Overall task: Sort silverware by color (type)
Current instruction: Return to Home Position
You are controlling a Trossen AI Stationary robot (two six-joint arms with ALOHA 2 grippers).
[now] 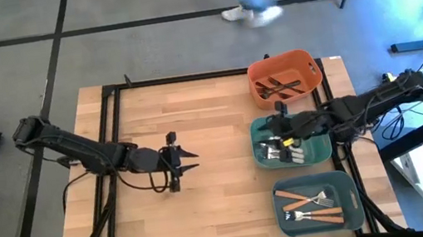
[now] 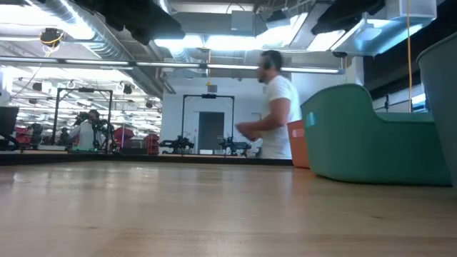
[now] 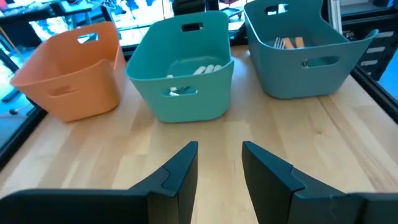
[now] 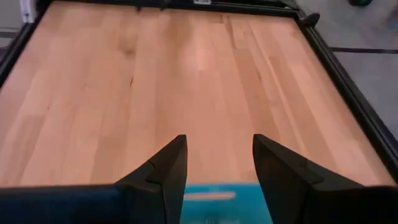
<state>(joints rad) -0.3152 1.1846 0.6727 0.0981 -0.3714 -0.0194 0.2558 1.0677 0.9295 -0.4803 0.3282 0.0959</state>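
Right gripper [image 1: 274,127]: empty, fingers apart, above green bin [image 1: 318,158] at table's right edge; silver forks [image 1: 270,153] inside, beneath. Left gripper [image 1: 187,160]: mid-table, spread, empty.

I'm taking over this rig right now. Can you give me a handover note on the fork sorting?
Left gripper: open, empty, over the table, left of the bins.
Right gripper: open, empty, above the green bin.
Dark forks lie in the orange bin, silver forks in the green bin, orange-handled forks in the blue bin.
Done: no fork shows outside the bins.
Left: likely only parking both arms.
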